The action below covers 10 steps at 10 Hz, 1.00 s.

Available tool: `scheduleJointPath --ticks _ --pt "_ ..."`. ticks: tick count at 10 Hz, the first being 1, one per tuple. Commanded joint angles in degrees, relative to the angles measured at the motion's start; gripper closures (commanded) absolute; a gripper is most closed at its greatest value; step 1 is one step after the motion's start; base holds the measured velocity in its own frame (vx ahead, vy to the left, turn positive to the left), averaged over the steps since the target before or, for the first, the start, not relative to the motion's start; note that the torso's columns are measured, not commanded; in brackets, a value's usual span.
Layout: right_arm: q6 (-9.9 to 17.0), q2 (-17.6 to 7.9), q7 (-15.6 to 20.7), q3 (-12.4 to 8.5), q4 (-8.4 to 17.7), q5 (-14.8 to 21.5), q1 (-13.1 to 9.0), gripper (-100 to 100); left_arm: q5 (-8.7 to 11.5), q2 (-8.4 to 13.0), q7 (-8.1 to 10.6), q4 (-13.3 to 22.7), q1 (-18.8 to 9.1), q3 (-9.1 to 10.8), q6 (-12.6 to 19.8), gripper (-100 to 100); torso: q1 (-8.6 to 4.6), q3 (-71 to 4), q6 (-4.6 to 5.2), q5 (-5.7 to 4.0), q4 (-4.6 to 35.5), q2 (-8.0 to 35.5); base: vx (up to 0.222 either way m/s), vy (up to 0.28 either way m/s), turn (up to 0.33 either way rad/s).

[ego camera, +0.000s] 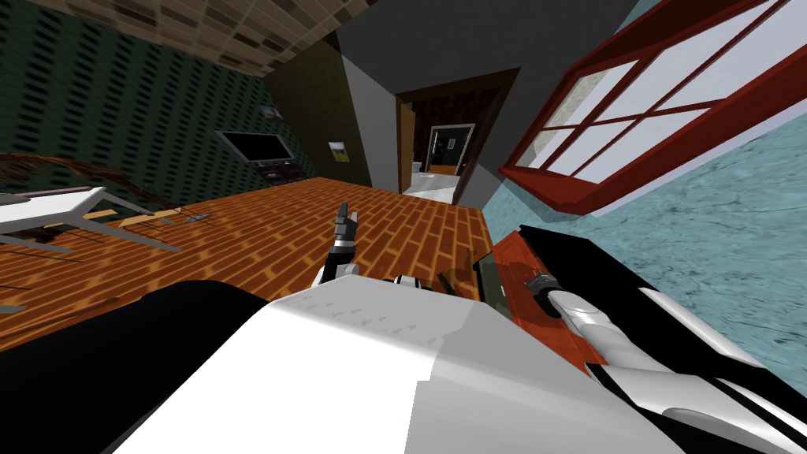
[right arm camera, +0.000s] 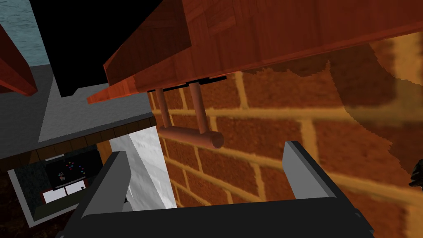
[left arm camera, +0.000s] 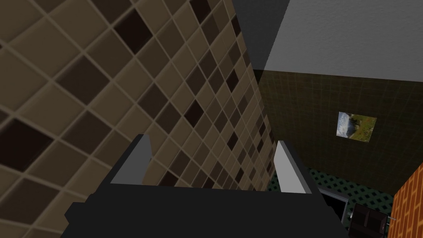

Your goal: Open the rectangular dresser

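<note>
Room: a brick-patterned orange-brown floor (ego camera: 260, 236) is seen running to a far dark-framed doorway (ego camera: 441, 150); a red-framed window (ego camera: 630, 118) is set in the teal wall (ego camera: 709, 228) at right.
Dresser: the rectangular reddish-brown wooden dresser (ego camera: 524, 264) is placed at near right, below the window, by the teal wall.
Handle: a reddish cylindrical bar handle (right arm camera: 192, 137) is carried on two posts on the dresser front.
Right gripper (right arm camera: 206, 155): held at the dresser front, fingers spread apart; the handle is found just beyond the fingertips, apart from them.
Left gripper (ego camera: 344, 217): raised over the floor near the middle, fingers spread apart.
</note>
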Motion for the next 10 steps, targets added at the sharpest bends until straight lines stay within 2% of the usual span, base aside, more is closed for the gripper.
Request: scheduleJointPath --ticks 1,2,4,5,6,7,8,9,10 --pt "1.5 -0.6 1.9 4.6 1.7 -4.5 -2.0 -100 0.0 0.0 0.00 0.0 0.0 0.00 0.0 0 -0.03 0.0 -0.01 0.00 0.0 0.0 -0.026 -0.018 0.006" --pt "1.5 -0.6 1.9 5.5 1.7 -5.4 -2.0 -100 0.0 0.0 0.00 0.0 0.0 0.00 0.0 0 -0.04 0.1 0.01 -0.02 0.0 0.1 -0.016 -0.009 -0.001" --pt "1.5 -0.6 1.9 5.5 1.7 -5.4 -2.0 -100 0.0 0.0 0.00 0.0 0.0 0.00 0.0 0 0.01 0.0 0.00 0.01 0.0 0.0 0.000 0.000 0.000" --pt "2.9 -1.4 3.9 7.9 3.4 -8.0 -4.0 -100 0.0 0.0 0.00 0.0 0.0 0.00 0.0 0 0.01 0.0 0.00 0.01 0.0 0.0 -0.016 -0.010 0.001" --pt "2.9 -1.4 3.9 10.0 3.4 -10.7 -4.0 -100 0.0 0.0 0.00 0.0 0.0 0.00 0.0 0 -0.04 0.0 -0.01 0.01 0.0 0.1 -0.024 -0.018 0.006" --pt "4.3 -2.2 5.6 13.0 5.1 -12.6 -6.1 -100 0.0 0.0 0.00 0.0 0.0 0.00 0.0 0 -0.06 0.1 0.01 -0.03 0.0 0.1 -0.037 -0.028 0.001" --pt "4.3 -2.2 5.9 14.3 5.1 -14.1 -6.1 -100 0.0 0.0 0.00 0.0 0.0 0.00 0.0 0 -0.08 0.1 0.00 -0.01 0.0 0.1 -0.033 -0.024 0.004" --pt "4.3 -2.2 5.9 14.5 5.1 -15.9 -6.1 -100 0.0 0.0 0.00 0.0 0.0 0.00 0.0 0 -0.04 0.1 0.01 -0.01 0.0 0.1 -0.016 -0.009 -0.002" --pt "4.4 -2.2 5.8 14.3 5.0 -14.9 -6.0 -100 0.0 0.0 0.00 0.0 0.0 0.00 0.0 0 0.02 0.0 0.00 0.00 0.0 0.0 -0.006 -0.003 -0.002"
